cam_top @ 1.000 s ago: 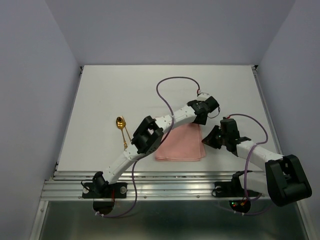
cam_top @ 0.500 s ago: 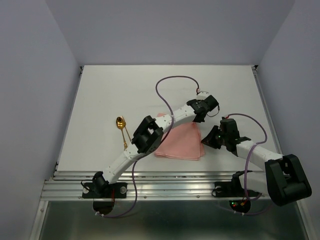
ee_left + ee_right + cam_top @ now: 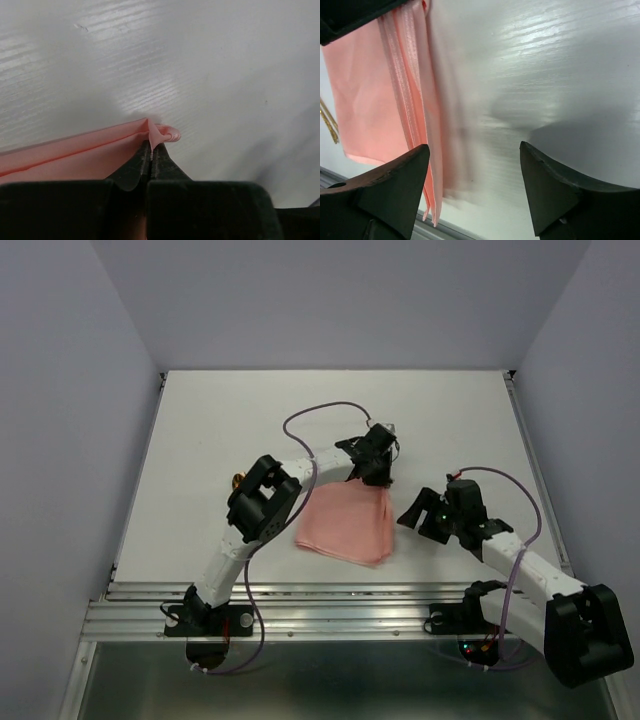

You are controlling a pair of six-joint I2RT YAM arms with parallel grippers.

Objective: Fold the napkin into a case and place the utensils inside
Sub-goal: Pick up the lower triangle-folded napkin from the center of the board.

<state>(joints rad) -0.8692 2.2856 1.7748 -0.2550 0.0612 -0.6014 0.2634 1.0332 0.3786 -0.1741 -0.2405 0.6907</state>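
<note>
Pose, left: the left arm [image 3: 225, 560] stretches from its base at the near-left edge, elbow raised over the table [image 3: 250, 420] and forearm slanting right and away. The left gripper [image 3: 380, 464] is down at the far right corner of the napkin [image 3: 345, 525].
Left jaws: clenched on that corner. In the wrist view the two black fingers [image 3: 132, 172] meet, with a small pink pucker of cloth pinched up at their tips.
Pose, right: the right arm [image 3: 530, 575] is folded back on itself at the near right, forearm pointing left. The right gripper [image 3: 410, 514] sits low, just beside the napkin's right edge.
Right jaws: released and spread wide, with mostly bare table between them. The cloth's edge lies by one finger [image 3: 395, 192] — touching or not, I cannot tell.
Hidden: the left arm's elbow covers most of the utensils [image 3: 237, 480]. From above only a gold glint shows beside it, and a thin gold sliver sits at the left border of the right wrist view. How many pieces lie there I cannot make out.
Blurred: the near stretch of the cloth's edge is smeared in the right wrist view.
Napkin: salmon pink with a slight sheen, folded to a layered rough square — somewhat askew, lying in the middle of the table between the two arms. Its stacked edges run along the right side as parallel bands.
Cable: a purple cable [image 3: 310, 420] loops over the table beyond the left forearm.
</note>
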